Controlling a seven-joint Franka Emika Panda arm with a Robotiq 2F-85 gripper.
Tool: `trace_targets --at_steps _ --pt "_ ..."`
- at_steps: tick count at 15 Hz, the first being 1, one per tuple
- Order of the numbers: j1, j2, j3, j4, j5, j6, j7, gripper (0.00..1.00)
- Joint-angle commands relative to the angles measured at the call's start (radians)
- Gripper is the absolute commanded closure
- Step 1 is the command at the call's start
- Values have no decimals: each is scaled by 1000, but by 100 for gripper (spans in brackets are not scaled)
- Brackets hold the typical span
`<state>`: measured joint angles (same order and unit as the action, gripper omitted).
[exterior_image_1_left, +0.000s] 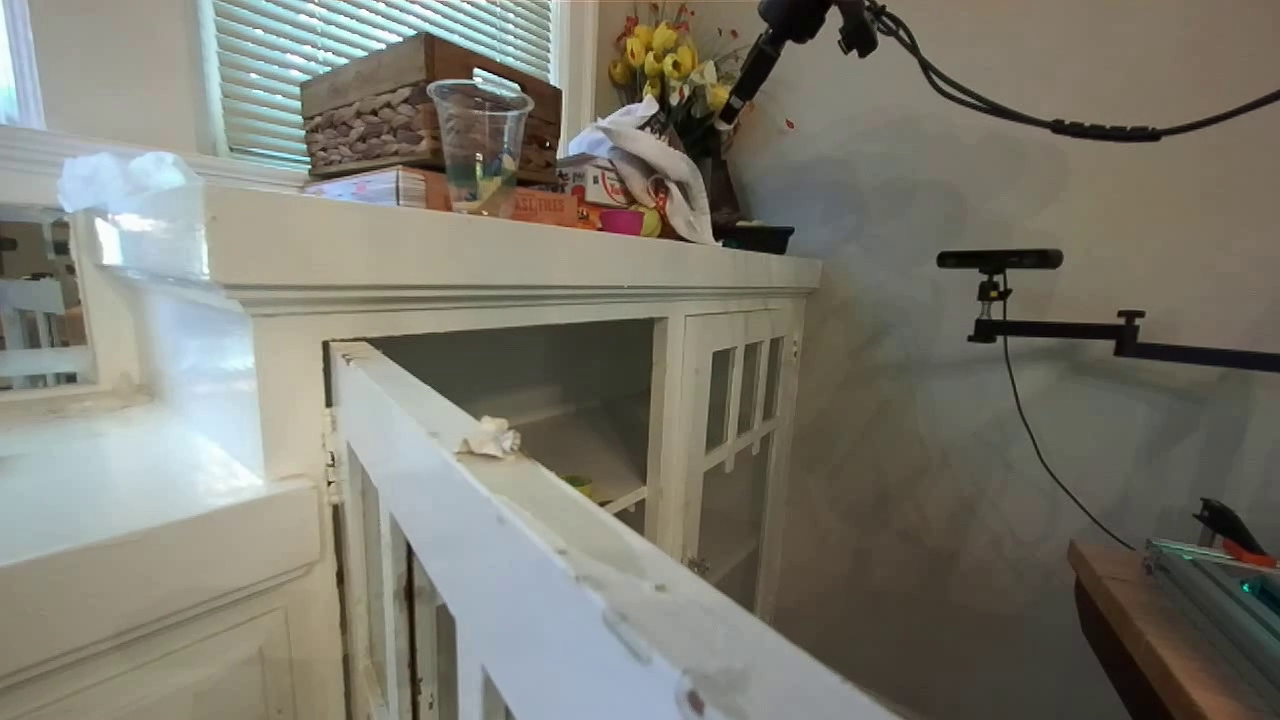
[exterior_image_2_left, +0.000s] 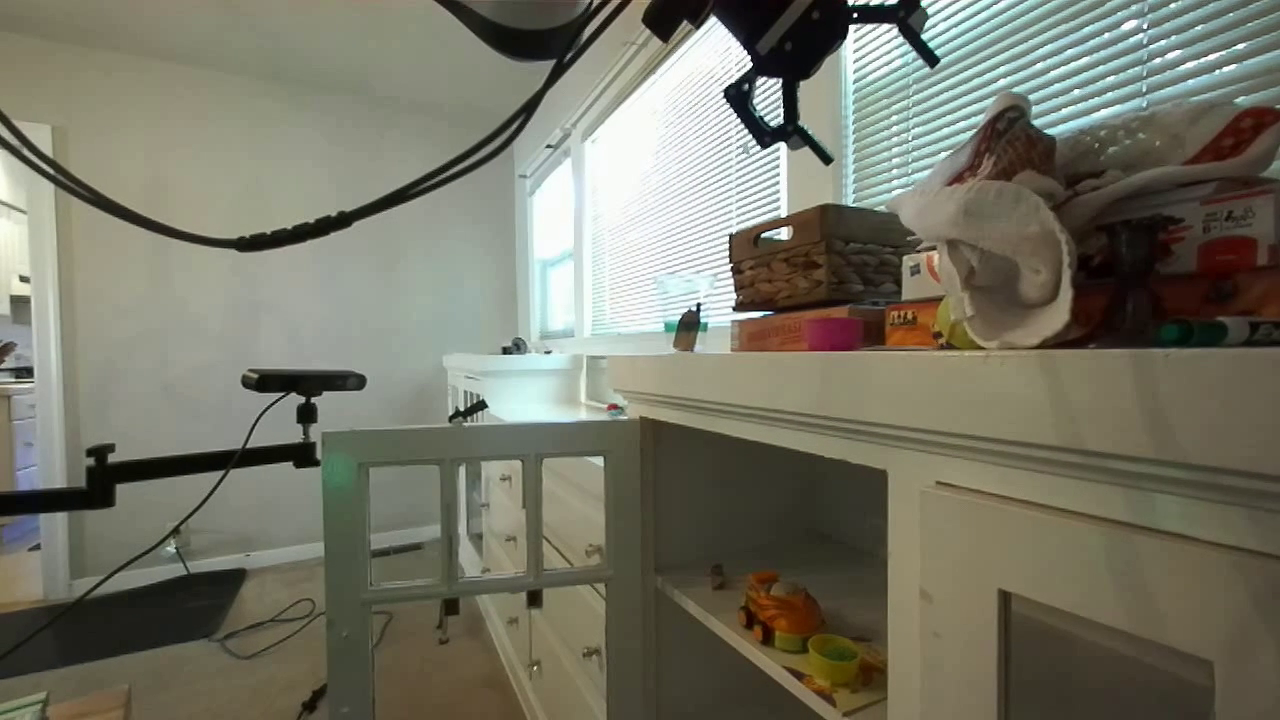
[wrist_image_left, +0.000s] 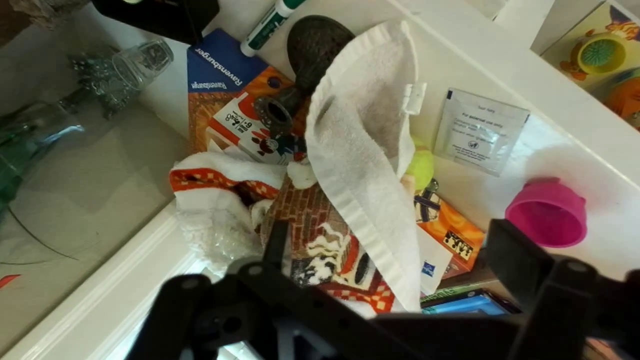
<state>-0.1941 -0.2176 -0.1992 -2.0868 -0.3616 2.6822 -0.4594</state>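
Observation:
My gripper (wrist_image_left: 392, 235) stands open with nothing between its fingers. In an exterior view the gripper (exterior_image_2_left: 880, 112) hangs in the air above the cabinet top, apart from everything below. Under the jaws in the wrist view lies a crumpled white towel (wrist_image_left: 355, 125) with a printed red and brown pattern. The towel rests on boxes, including an orange one (wrist_image_left: 452, 235). A pink cup (wrist_image_left: 547, 212) lies near the right finger. A yellow-green ball (wrist_image_left: 421, 165) is partly hidden by the towel. Beside it is a small white packet (wrist_image_left: 480, 131).
A woven basket (exterior_image_2_left: 820, 262) and a clear plastic cup (exterior_image_1_left: 482, 140) stand on the cabinet top. The cabinet door (exterior_image_2_left: 345, 560) is swung outward. On the shelf inside are an orange toy vehicle (exterior_image_2_left: 782, 608) and a yellow-green cup (exterior_image_2_left: 834, 660). A dark vase (exterior_image_1_left: 722, 190) holds flowers.

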Motion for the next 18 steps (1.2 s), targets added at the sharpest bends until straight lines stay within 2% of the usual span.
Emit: trace_targets --at_steps 1,11,16,17,18 --pt "4 102 -23 84 14 58 -9 0" --pt "-7 321 -31 244 62 181 -36 0" --pt "-18 387 -22 301 69 176 -47 0" --pt "-21 396 -19 308 73 176 -52 25" --pt "-23 404 -17 315 76 176 -56 28"
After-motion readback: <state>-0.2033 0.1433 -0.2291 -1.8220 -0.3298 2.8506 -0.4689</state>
